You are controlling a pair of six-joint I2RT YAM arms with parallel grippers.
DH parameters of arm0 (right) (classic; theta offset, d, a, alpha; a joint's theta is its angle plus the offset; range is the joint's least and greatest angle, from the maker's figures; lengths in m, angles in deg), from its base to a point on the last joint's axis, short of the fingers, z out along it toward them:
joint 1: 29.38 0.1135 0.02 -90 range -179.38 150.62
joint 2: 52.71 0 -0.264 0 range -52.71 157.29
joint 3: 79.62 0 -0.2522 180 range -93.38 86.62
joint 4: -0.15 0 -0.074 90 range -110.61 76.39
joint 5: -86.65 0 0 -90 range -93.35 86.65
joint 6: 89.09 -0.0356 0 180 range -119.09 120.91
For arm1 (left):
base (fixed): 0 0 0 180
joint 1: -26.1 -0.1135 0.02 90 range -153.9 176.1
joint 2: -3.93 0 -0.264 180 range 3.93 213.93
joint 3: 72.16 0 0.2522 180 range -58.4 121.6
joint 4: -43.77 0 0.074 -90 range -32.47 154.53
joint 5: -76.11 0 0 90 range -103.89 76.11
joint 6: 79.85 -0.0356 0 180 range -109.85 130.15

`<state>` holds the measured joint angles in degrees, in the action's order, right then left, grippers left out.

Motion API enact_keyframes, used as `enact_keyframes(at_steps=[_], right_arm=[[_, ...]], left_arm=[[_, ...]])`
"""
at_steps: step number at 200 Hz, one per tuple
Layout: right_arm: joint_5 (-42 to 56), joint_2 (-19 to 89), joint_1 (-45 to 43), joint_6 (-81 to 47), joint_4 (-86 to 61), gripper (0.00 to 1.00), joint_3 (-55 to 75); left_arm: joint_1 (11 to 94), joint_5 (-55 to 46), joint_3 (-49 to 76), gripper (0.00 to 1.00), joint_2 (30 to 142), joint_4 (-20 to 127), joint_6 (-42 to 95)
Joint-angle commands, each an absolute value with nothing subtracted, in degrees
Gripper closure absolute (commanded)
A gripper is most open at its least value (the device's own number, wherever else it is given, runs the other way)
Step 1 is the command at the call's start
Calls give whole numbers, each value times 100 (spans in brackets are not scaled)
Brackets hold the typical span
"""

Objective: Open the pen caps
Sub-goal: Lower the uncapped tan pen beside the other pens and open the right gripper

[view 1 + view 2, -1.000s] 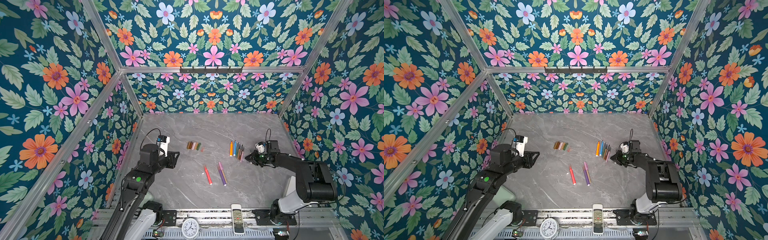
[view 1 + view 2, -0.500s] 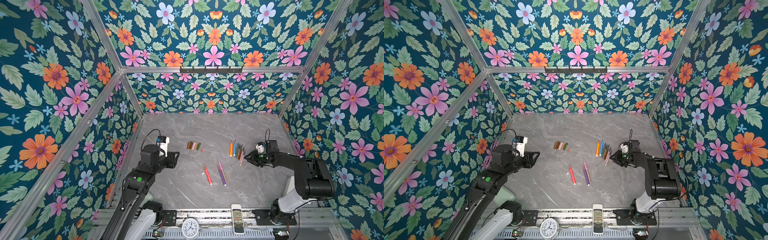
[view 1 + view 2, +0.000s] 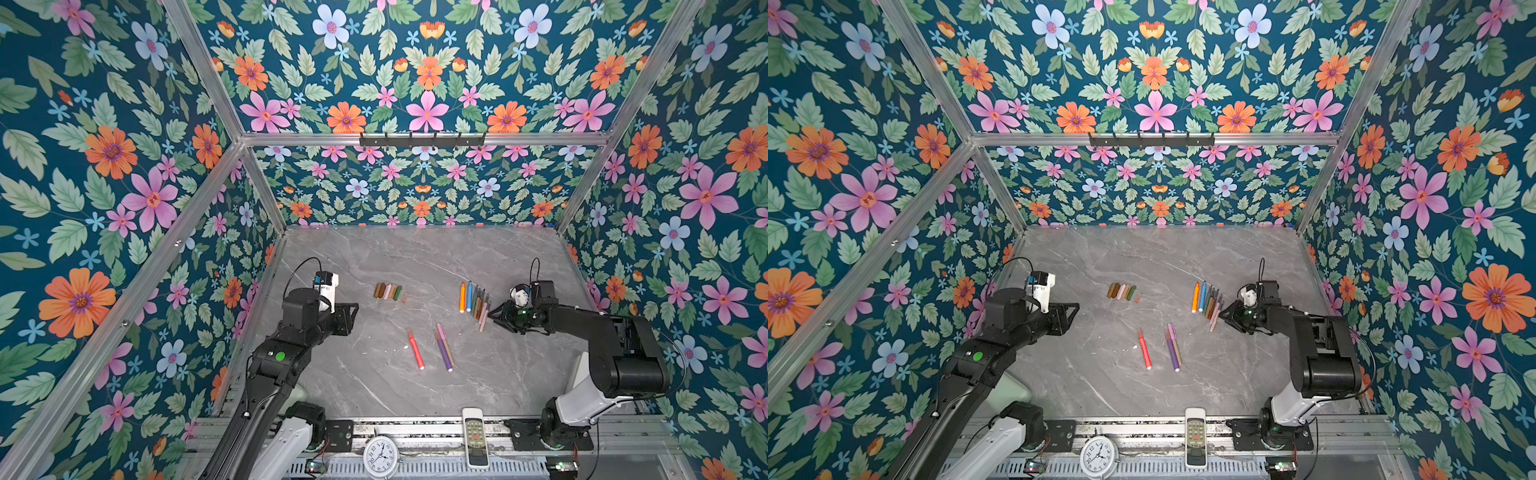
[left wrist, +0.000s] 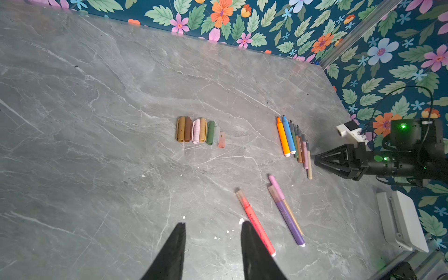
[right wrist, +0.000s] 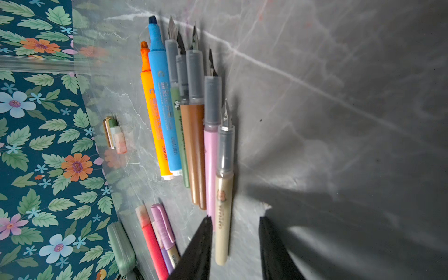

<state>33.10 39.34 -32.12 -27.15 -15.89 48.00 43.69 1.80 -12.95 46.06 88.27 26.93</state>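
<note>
The right gripper [image 5: 234,218] has its jaws partly apart and clamps nothing. The tan pen [image 5: 224,194] lies flat on the table [image 5: 339,121] between them, close to one finger, at the lower middle of the right wrist view. It closes the row of uncapped pens [image 3: 473,301], right of centre in a top view, nibs bare.

The left gripper [image 4: 212,223], at the lower edge of the left wrist view, is likewise part-open and empty. Beside one fingertip there shows the red pen [image 4: 255,223]. It, the purple pen [image 4: 290,225] and the lilac-capped pen [image 4: 276,188] wear caps, lower right of centre. The removed pen caps [image 4: 201,131] form a tight row mid-frame: brown, pink, tan, green, clear reddish.

The pens look light, stiff and smooth, so likely to roll or slip. Gripping mid-barrel with one gripper and the stubby cap with the other, then pulling straight along the axis, seems soundest. The nibs look delicate.
</note>
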Motion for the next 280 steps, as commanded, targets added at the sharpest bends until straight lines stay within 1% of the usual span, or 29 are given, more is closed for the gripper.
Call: enact_keyframes(at_steps=[1,16,41,61,72,89,117,151,218,280], right_arm=[[3313,3824,-3210,-2648,-1533,67,4882],[3320,3677,-3188,-2781,-1469,68,5088],[3688,3377,-3160,-3143,-1293,69,5417],[3630,3035,-2890,-3334,-1458,68,5482],[3540,2863,-2653,-3392,-1552,65,5471],[3370,2617,-2341,-3552,-1616,58,5512],[3283,2322,-2213,-3868,-1545,56,5685],[3377,2568,-2191,-3860,-1541,56,5676],[3550,3135,-2041,-4121,-987,56,5761],[3350,3319,-2033,-4066,-971,56,5730]], left_arm=[[4362,119,-1287,59,4612,8706,2711],[4361,103,-1286,59,4612,8715,2709],[4360,81,-1287,59,4607,8707,2706],[4359,96,-1287,60,4628,8706,2711],[4347,99,-1286,60,4629,8698,2714],[4333,122,-1287,60,4629,8689,2719],[4320,136,-1294,60,4621,8687,2715],[4323,167,-1296,60,4612,8680,2713],[4320,158,-1292,60,4577,8680,2706],[4319,152,-1305,60,4581,8679,2704]])
